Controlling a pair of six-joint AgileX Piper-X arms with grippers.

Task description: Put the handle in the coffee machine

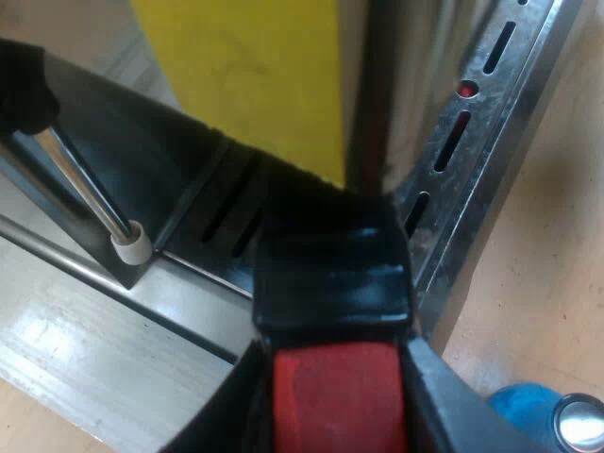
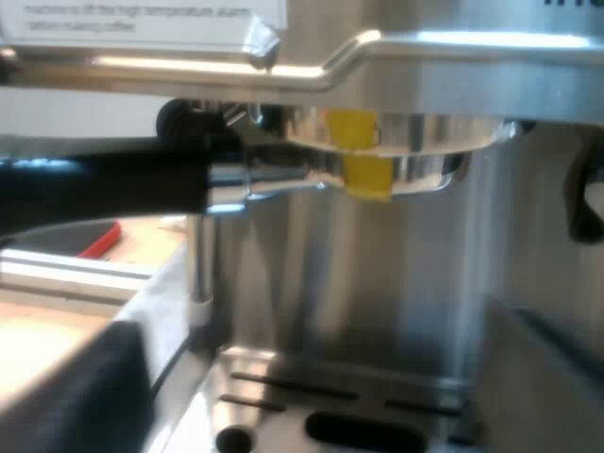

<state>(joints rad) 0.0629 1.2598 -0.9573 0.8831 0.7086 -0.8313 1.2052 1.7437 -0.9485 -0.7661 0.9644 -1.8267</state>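
1. The left gripper (image 1: 330, 415) is clamping the red end of the handle (image 1: 330, 274). Its fingers are pressing in on both sides and the grip is looking centred.
2. The handle is standing over the drip tray (image 1: 491, 142), near the steam wand (image 1: 90, 184). A blue tamper (image 1: 519, 406) is lying just beside the tray.
3. The metal holder (image 2: 396, 165), which is carrying yellow tape (image 2: 363, 151), is sitting up against the brew head of the espresso machine (image 2: 406, 283). I am judging it raised but not yet locked.
4. Doing this step well is calling for upward pressure, a level holder and a steady swing of the handle toward the machine's front until it is resisting, clearing the wand.
5. The right gripper (image 2: 80, 392) is hovering near the tray; I cannot tell its state.
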